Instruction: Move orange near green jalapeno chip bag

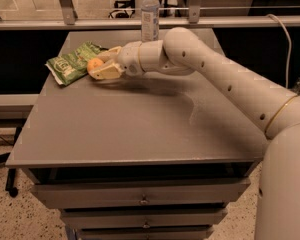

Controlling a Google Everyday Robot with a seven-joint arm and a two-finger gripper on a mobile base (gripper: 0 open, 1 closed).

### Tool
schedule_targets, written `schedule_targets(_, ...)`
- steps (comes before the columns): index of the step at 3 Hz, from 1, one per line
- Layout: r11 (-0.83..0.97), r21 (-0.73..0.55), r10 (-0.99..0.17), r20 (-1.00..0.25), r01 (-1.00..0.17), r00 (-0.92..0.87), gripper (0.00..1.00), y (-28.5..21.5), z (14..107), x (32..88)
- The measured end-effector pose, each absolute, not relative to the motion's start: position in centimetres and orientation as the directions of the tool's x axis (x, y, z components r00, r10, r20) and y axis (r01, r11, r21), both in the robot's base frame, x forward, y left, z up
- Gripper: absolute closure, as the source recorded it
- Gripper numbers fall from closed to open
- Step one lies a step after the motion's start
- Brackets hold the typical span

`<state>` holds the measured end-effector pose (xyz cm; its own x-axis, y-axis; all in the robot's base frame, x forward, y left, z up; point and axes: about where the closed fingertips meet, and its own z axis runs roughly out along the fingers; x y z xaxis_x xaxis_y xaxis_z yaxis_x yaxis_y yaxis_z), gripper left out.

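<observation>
Nearest: cabinet front, drawers stacked under the worktop, small knob at the ctr of the ones visible. Front half of the top is plain grey, w/ a faint glare patch right of ctr.

Near-right: robot body, just off the front-right corner. Its arm runs diag over the right side of the top twd the far-left corner. The bend sits approx mid of the far half, above the surface, w/ a shadow under it.

At the arm end: gripper, in the far-left qtr of the top, pointing left. It is opening around the orange: one finger on the far side, the other on the near side. Fruit is btwn them, only its left face showing. The gripper is low over the top; can't tell if the lower finger or the fruit touches the surface.

Next, the green jalapeno chip bag lies flat by the left edge near the far-left corner. It is crinkled, white lettering up, pale strip at its near-left end. The orange is right at the bag's right edge; touching or just overlapping in view, can't tell which.

Further back: clear plastic bottle upright at the far edge, approx mid, behind the wrist, apart from bag & gripper. Beyond the top: metal rail running L-R, cable hanging at far right.
</observation>
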<state>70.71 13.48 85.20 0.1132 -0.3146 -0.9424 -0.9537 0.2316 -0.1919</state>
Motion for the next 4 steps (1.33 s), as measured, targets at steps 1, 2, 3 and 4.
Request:
schedule_targets(1, 0.251, -0.184, -0.33, -0.939, -0.95, 0.095, 0.64, 13.81, 84.36, 71.76)
schedule_targets(2, 0.267, -0.179, -0.336, -0.938, -0.947, 0.083, 0.4, 13.82, 84.03, 72.32)
schedule_targets(3, 0.274, -0.174, -0.341, -0.937, -0.946, 0.073, 0.17, 13.68, 83.84, 72.55)
schedule_targets(4, 0.278, -0.17, -0.339, -0.938, -0.946, 0.069, 0.0, 13.44, 84.0, 72.44)
